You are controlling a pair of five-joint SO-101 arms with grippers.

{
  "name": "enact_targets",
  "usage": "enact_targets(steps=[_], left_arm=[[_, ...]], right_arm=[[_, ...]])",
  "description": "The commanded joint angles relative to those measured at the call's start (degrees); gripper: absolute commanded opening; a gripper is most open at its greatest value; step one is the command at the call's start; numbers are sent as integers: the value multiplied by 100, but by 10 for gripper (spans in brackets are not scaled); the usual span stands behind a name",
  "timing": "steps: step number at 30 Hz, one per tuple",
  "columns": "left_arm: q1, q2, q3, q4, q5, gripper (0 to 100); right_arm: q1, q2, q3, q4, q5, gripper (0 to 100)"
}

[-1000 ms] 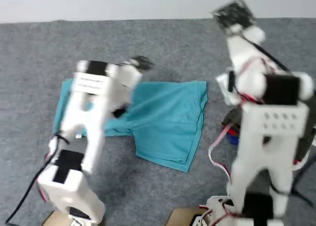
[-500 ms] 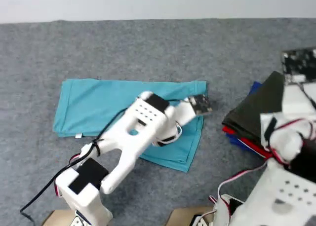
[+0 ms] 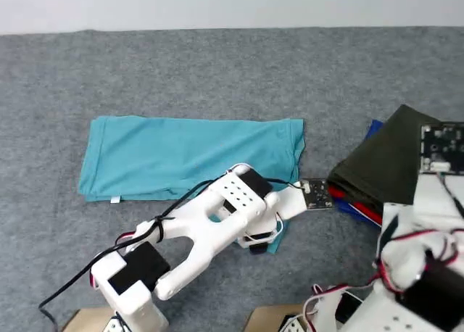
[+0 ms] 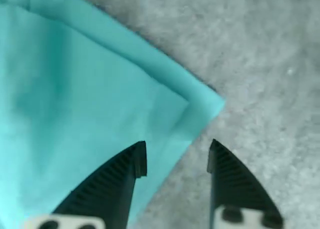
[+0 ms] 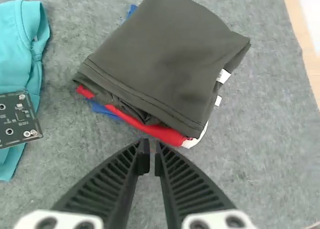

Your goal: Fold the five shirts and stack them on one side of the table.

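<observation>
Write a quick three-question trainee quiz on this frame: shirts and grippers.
1. True or false: the right gripper is shut on the dark olive shirt.
2. Which shirt tops the stack? A red, B dark olive, C blue.
3. Fill in: the left gripper, fingers open, hovers at a corner of the ____ shirt.
Key: 1 false, its fingers are shut on nothing, short of the stack. 2 B. 3 teal shirt.

No lettering can be read; the white tags [image 5: 222,77] on the dark shirt [image 5: 165,59] show no legible print. The circuit board [image 5: 17,119] carries nothing readable either.
</observation>
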Motion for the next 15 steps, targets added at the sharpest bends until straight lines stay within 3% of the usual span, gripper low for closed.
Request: enact_targets(steps=[1,6,15], left_arm=[[79,-202,4,-246,-44,214],[62,290,-356,-97,-246,203],[97,844,-734,-9,-246,57]], right_arm=[[84,-110,-26,224,-44,30],[84,-145,-44,224,-44,30],[84,-163,-53,224,-44,29]])
